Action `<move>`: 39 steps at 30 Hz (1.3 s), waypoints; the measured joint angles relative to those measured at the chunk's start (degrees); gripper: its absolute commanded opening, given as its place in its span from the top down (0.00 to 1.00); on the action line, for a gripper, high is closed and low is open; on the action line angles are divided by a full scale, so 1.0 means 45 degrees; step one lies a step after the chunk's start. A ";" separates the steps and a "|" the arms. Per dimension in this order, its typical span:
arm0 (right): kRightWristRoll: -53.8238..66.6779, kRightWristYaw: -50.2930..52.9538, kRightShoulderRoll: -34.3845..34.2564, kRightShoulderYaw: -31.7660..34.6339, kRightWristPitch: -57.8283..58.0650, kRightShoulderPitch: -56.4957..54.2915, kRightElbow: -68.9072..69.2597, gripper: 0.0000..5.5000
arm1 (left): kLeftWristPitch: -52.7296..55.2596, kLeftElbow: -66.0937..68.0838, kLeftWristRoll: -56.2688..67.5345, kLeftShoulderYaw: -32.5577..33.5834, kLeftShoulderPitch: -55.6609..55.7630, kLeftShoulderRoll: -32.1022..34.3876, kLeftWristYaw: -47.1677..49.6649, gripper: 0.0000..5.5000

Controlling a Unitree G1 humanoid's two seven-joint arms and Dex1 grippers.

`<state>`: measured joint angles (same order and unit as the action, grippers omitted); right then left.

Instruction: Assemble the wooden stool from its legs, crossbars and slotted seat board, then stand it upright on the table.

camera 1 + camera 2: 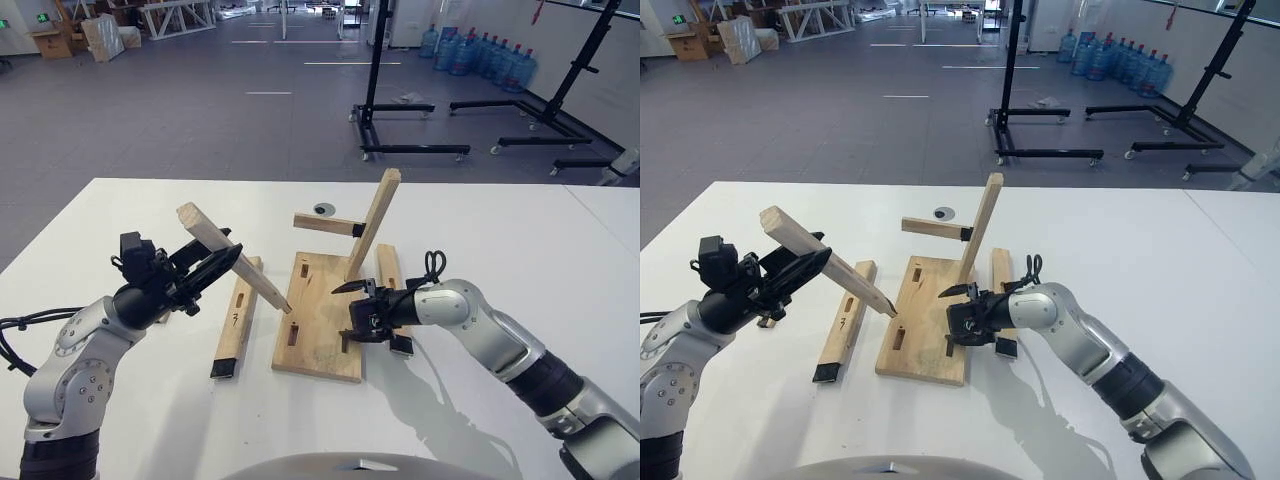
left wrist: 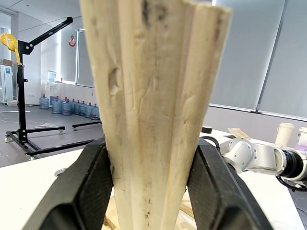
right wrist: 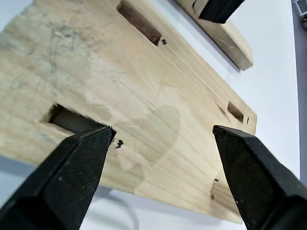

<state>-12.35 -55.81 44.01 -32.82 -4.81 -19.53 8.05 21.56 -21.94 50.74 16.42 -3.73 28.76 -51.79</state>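
Note:
The slotted seat board [image 1: 318, 335] lies flat at the table's middle. One leg [image 1: 373, 222] stands tilted in its far right slot, with a short crossbar [image 1: 322, 223] sticking out to the left. My left gripper [image 1: 225, 263] is shut on a second leg [image 2: 153, 110], held slanting, its lower end just above the board's left edge. A third leg [image 1: 236, 320] lies on the table left of the board. A fourth leg [image 1: 389, 270] lies along the board's right side. My right gripper [image 3: 165, 143] hovers open over the board's right part, nothing between its fingers [image 3: 79, 167].
A small round dark fitting [image 1: 324, 209] is set in the white table [image 1: 520, 230] behind the stool parts. Black wheeled racks [image 1: 415, 148] and water bottles [image 1: 490, 55] stand on the floor beyond the far edge.

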 measured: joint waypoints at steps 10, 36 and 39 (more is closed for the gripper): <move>-0.0369 -0.1001 0.1454 0.0533 -0.3306 -0.0321 -0.0618 0.29 | -0.0137 0.0223 -0.0035 0.0005 0.0231 0.0016 -0.0108 0.63; 0.3911 -0.1231 -0.0959 0.2828 0.1095 -0.0370 -0.4351 0.29 | -0.4033 0.6956 -0.3071 -0.0686 0.4946 -0.0877 -0.1682 0.63; 0.3187 -0.0784 -0.1110 0.2697 0.0377 -0.0549 -0.4716 0.29 | -0.4029 0.6748 -0.3065 -0.0683 0.4946 -0.0917 -0.1662 0.63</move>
<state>1.99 -59.34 39.01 -20.69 -3.12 -22.00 -13.17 3.43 8.42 36.95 13.34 18.53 24.64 -59.27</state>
